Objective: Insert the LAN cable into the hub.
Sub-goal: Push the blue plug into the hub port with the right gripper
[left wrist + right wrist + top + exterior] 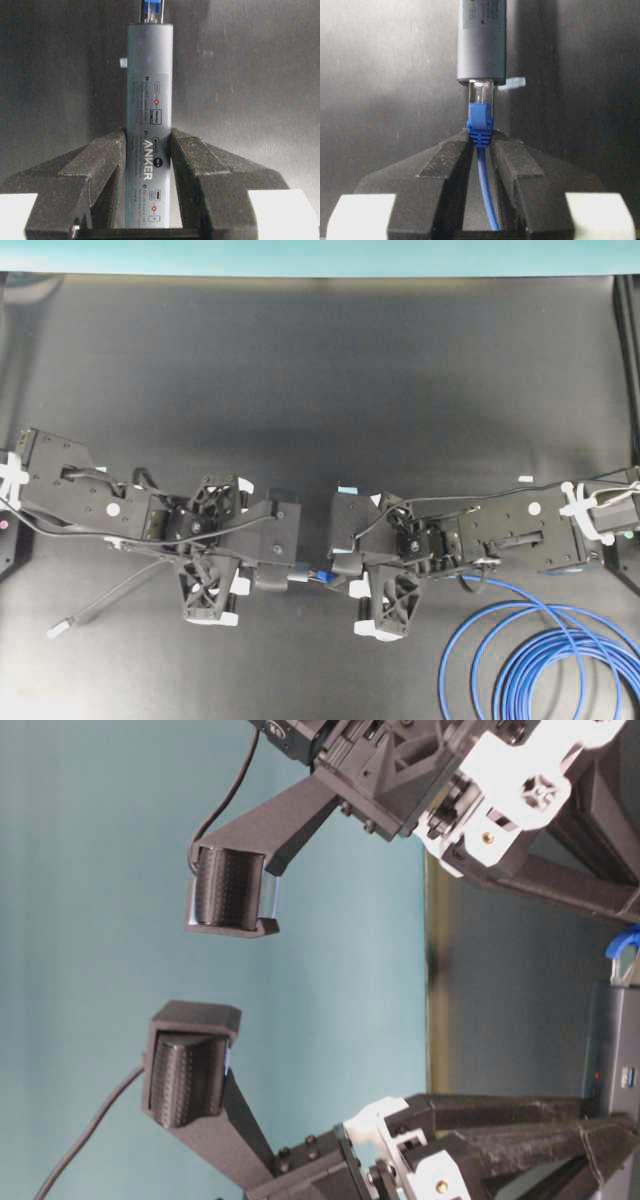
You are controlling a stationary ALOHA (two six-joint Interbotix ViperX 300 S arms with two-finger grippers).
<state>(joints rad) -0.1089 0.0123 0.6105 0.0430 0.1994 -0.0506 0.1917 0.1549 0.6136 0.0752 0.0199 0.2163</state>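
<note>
l claw (147, 165) clamped on hub (149, 90) mid-body, held off surface nr front edge | r claw (481, 150) pinching lan cable (485, 190) just behind plug (480, 107), tip at hub's end port | hub rigid, slick; cable floppy, clip fragile, grip by boot

The front of the clear plug (480, 93) is hidden inside the end of the hub (481, 40), so how deep it sits cannot be told. The hub's lower end is cut off by the bottom edge of the left wrist view. The small print on the hub is too blurry to read. The LAN cable's (540, 660) loops are cut off by the picture's edge.
</note>
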